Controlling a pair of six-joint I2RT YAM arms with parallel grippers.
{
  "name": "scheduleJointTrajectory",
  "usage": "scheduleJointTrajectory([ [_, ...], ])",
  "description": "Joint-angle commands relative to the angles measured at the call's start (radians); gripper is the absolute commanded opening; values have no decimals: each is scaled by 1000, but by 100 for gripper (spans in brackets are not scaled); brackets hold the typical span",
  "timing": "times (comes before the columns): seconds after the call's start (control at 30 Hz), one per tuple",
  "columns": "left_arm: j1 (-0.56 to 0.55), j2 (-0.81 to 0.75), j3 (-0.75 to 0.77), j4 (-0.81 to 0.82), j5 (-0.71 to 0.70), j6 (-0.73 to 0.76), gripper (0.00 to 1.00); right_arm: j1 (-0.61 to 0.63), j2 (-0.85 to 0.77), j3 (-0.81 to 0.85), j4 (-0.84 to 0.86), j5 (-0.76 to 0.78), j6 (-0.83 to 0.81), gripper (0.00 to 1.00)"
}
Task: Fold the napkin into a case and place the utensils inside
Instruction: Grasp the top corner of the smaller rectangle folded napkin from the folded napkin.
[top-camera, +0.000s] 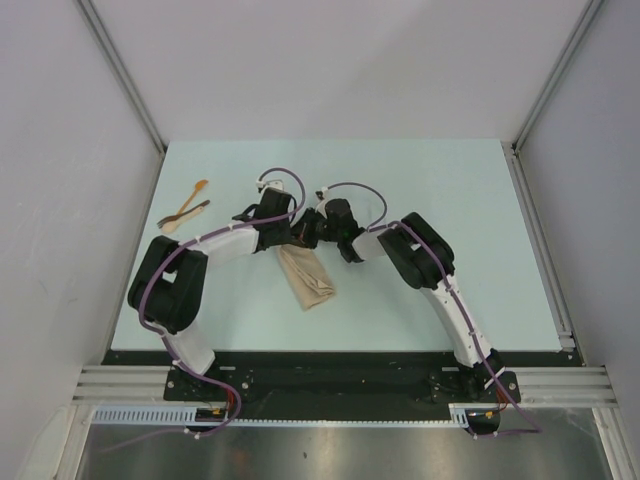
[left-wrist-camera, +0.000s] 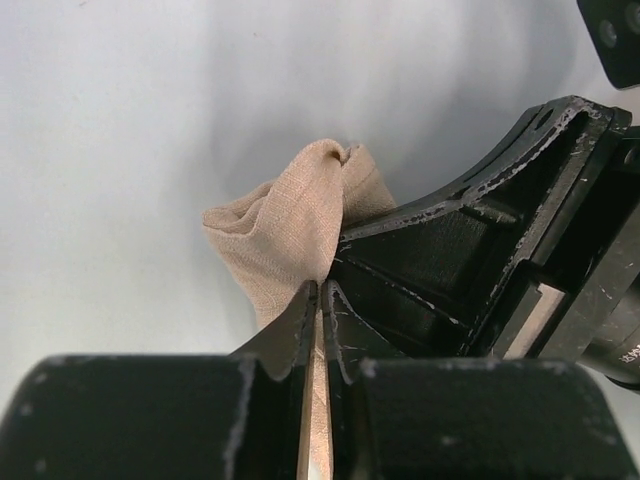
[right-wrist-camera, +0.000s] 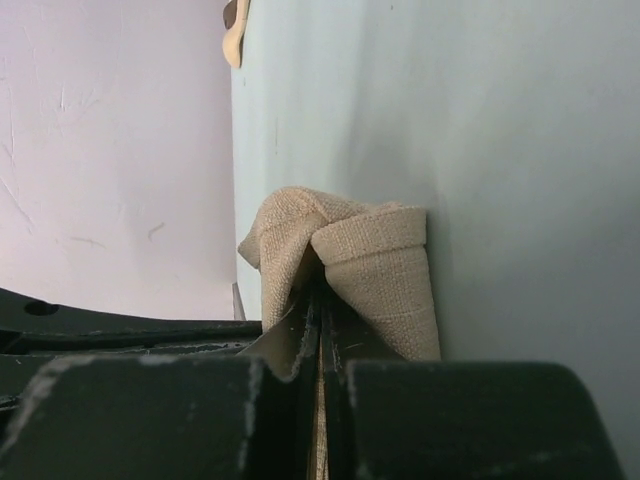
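The beige napkin (top-camera: 308, 280) lies folded into a narrow strip in the middle of the table, its far end lifted between both grippers. My left gripper (top-camera: 292, 233) is shut on that end; in the left wrist view its jaws (left-wrist-camera: 320, 292) pinch the cloth (left-wrist-camera: 295, 222), with the right gripper's black fingers (left-wrist-camera: 470, 250) just beside. My right gripper (top-camera: 312, 232) is shut on the same end, the napkin (right-wrist-camera: 375, 262) bunched over its tips (right-wrist-camera: 318, 296). The utensils lie apart at the far left: an orange-brown spoon, a dark piece and a light wooden piece.
White enclosure walls stand on the left, right and back. A metal rail (top-camera: 540, 240) runs along the table's right edge. The pale tip of a utensil (right-wrist-camera: 235, 38) shows at the top of the right wrist view.
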Motion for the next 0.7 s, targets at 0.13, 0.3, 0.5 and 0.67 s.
scheduleJointTrajectory([
  [0.13,30,-7,21,-17,9,-61,31,3,5,38,-7,-37,-40,0],
  [0.3,64,-12,35,-17,20,-62,36,0,-6,19,-27,-36,-65,0],
  [0.5,76,8,52,0,49,-53,30,2,0,55,-53,-42,-76,0],
  [0.67,76,53,89,-26,28,-47,16,10,11,104,-99,-44,-83,0],
])
